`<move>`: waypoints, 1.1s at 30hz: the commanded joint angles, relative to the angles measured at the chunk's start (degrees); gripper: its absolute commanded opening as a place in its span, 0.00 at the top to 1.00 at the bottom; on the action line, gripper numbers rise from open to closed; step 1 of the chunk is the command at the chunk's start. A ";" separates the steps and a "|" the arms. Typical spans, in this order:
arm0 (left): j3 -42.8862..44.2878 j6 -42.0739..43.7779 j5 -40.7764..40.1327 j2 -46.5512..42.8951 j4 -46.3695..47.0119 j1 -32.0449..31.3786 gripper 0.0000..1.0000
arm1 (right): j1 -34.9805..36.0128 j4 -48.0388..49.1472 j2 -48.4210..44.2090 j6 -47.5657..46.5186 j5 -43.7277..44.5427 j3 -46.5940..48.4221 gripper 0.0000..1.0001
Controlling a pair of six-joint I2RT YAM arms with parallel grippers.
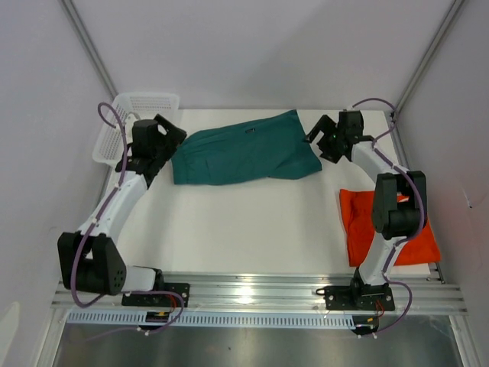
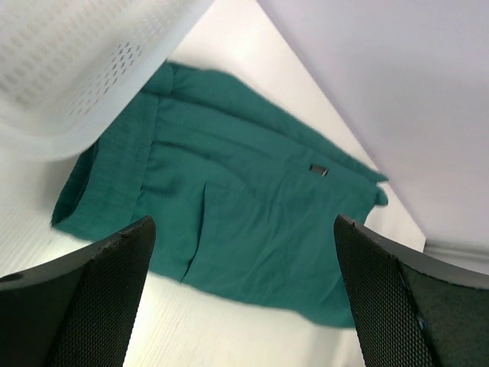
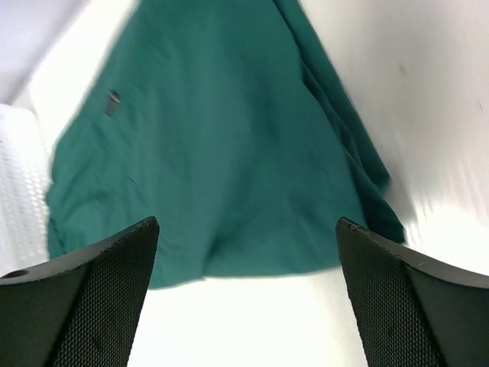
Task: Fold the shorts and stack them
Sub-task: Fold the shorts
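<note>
Now both pairs of fingers stand spread wide and hold nothing: the left fingers point(image 2: 99, 298) over the end of the teal shorts point(image 1: 244, 157) beside the basket point(image 1: 130, 115), the right fingers point(image 3: 405, 306) over the opposite end. Those shorts lie flat at the far middle of the desk point(image 1: 252, 229); the orange shorts point(image 1: 359, 222) lie well apart, beside the right arm. For a clean fold, each side should pinch a matching corner on one long edge, lift low, and carry across together.
</note>
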 commanded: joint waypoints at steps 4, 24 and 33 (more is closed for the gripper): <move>-11.32 4.70 1.13 -11.21 0.96 -1.71 0.01 | 0.26 6.53 -3.37 -0.91 0.56 -12.48 0.01; -20.30 7.07 -3.53 -22.83 -2.81 -4.17 0.01 | 1.76 17.70 12.89 6.47 -1.55 -7.21 0.81; -23.98 7.95 -2.91 -22.48 -1.58 -5.05 0.01 | 2.29 11.46 -4.32 1.91 3.73 -23.36 1.00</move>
